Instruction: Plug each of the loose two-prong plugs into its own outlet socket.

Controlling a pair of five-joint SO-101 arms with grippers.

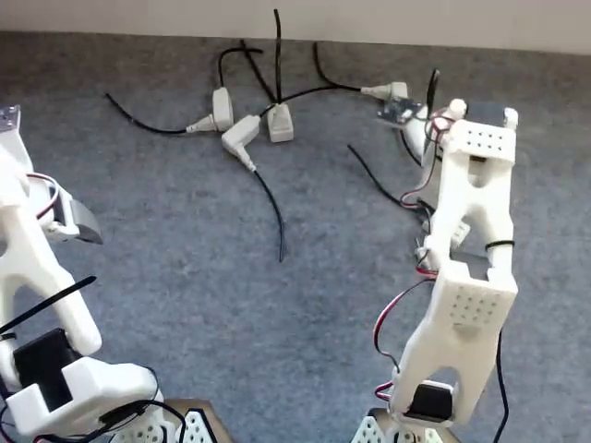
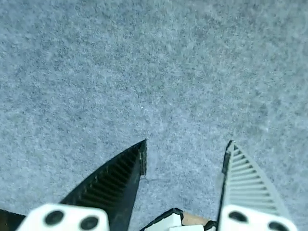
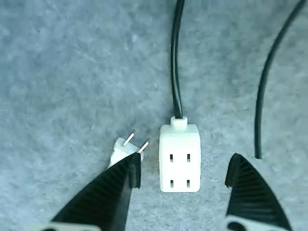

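Right end effector [image 3: 186, 161] wide-spread over outlet socket [image 3: 179, 144], empty; left end effector [image 2: 186, 143] wide-spread, empty.

no readable text, labels, numbers or signs anywhere

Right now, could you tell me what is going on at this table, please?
Two robot arms are set to plug loose plugs into sockets, and nothing is held yet. The right gripper hangs open over a white socket. A two-prong plug lies beside the socket, not plugged in. The left gripper is open above the bare grey mat. Other white connectors lie plugged together on the mat.
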